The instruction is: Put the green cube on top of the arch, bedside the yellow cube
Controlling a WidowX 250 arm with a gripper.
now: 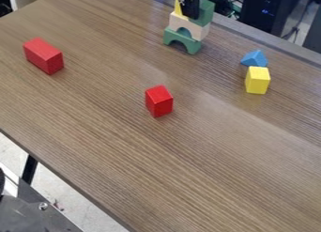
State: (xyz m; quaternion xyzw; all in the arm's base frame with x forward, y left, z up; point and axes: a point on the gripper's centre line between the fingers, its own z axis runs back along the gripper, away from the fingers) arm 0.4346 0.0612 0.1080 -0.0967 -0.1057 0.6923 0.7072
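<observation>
The gripper (189,5) is at the top of the stack — whether it is clenched, released or grasping the green cube (205,13), I cannot tell. That cube is on the pale arch (199,31), beside a yellow piece (178,9), with a green arch (171,36) underneath. Elsewhere on the table (125,142) — two red blocks (159,101), a yellow block (257,81) and a blue triangle (255,58).

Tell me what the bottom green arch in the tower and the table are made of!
The green arch looks like painted wood with a dull finish, because its colour is even, but it might be plastic. The table looks like smooth wood, or a wood-look covering, because brown streaks run along it.
</observation>
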